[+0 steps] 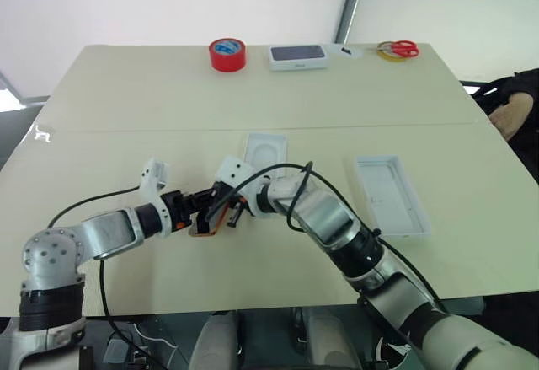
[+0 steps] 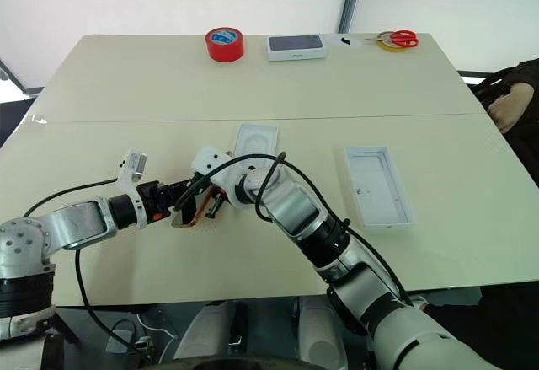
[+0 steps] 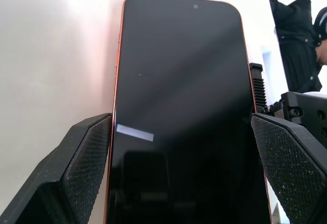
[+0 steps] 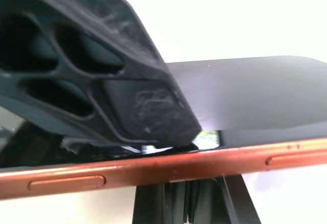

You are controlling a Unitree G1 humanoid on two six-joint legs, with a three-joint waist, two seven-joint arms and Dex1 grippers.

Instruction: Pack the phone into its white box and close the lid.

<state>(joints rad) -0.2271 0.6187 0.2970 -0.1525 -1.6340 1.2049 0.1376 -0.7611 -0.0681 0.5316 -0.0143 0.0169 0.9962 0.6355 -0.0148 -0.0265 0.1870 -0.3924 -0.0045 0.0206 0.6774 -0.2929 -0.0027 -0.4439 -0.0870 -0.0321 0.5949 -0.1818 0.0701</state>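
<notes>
The phone (image 1: 203, 228), orange-edged with a black screen, hangs just above the middle of the table between my two grippers. My right gripper (image 1: 229, 212) is shut beside it, not around it. One of my left gripper's fingers (image 4: 127, 81) shows above the orange side (image 4: 153, 170). My left gripper (image 1: 210, 210) stands open, its pads (image 3: 87, 163) at either long edge of the phone (image 3: 179, 106). To the right a shallow white tray (image 1: 418, 218) lies open side up, pale grey inside. Whether it is the white box or the lid I cannot tell.
A flat white card (image 1: 265, 149) with an oval outline lies just behind the grippers. At the far edge stand a red tape roll (image 1: 227, 54), a white box with a dark top (image 1: 297, 56) and red-handled scissors (image 1: 398, 48). A person's hand (image 1: 512, 115) shows at the right edge.
</notes>
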